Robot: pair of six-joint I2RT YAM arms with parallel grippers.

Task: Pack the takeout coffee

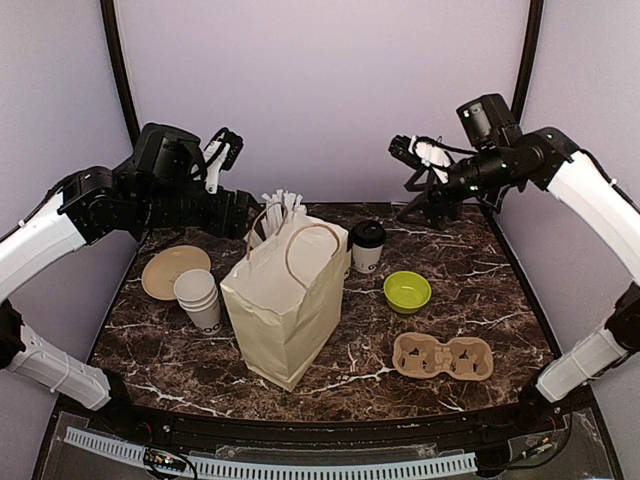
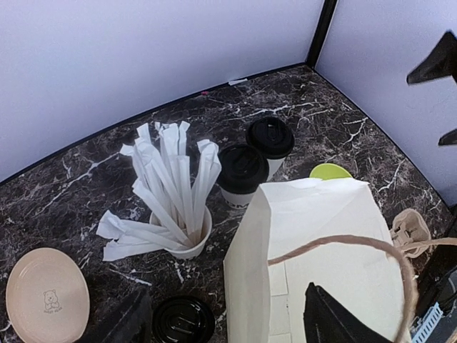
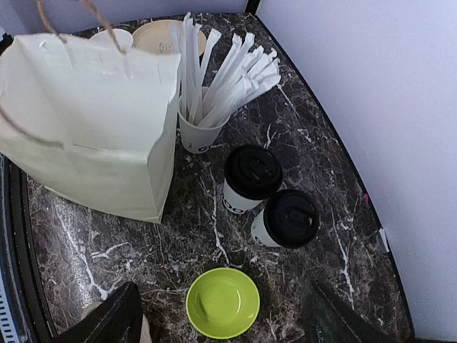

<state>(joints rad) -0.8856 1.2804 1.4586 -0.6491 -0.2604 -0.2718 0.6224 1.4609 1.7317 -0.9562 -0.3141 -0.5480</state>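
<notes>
Two takeout coffees, white cups with black lids, stand side by side behind the paper bag [image 1: 285, 300]: one [image 2: 243, 171] [image 3: 250, 179] nearer the bag, the other [image 2: 271, 139] [image 3: 289, 218] [image 1: 367, 245] beyond it. My left gripper [image 1: 236, 180] [image 2: 225, 296] hangs open, high over the bag's left back corner, nothing between its fingers. My right gripper [image 1: 412, 180] [image 3: 221, 293] also hangs open and empty, high at the back right, looking down on the coffees and the green bowl [image 3: 223, 303].
A white cup of straws [image 2: 178, 239] [image 1: 275, 210] stands left of the coffees. A loose black lid [image 2: 183, 320], a tan plate [image 1: 175, 270] and stacked lidless cups [image 1: 200, 298] are left of the bag. The green bowl [image 1: 407, 291] and a cardboard carrier [image 1: 442, 357] lie to its right.
</notes>
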